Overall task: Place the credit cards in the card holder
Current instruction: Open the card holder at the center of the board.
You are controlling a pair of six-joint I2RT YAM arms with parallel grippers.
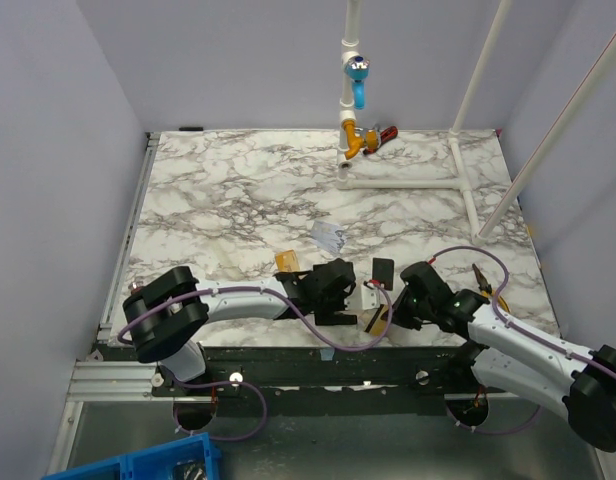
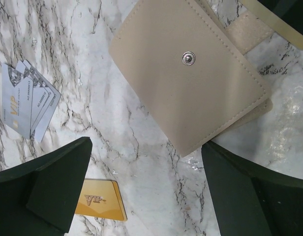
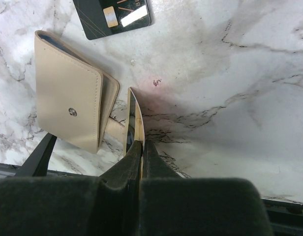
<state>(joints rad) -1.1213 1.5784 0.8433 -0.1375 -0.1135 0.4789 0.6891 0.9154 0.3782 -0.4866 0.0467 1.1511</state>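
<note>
Card holder (image 2: pixel 191 83) is folded shut and lies flat on the marble table (image 1: pixel 238 180) near the front edge, between the two grippers, snap stud (image 2: pixel 189 58) facing up. Its tab (image 2: pixel 250 32) runs out sideways to a separate gold card with a black stripe, standing on edge. Right gripper (image 3: pixel 141 147) is clamped tight on that card. Left gripper (image 2: pixel 146 147) is spread wide above the table, holder's near corner between its fingers, no contact visible. The other cards lie on the table outside the holder: black card (image 3: pixel 114 17) flat just beyond it, gold VIP card (image 2: pixel 100 199) by the left finger, pale blue-silver cards in a small overlapping fan further out. White pipe frame (image 1: pixel 408 183) sits at the far edge.
</note>
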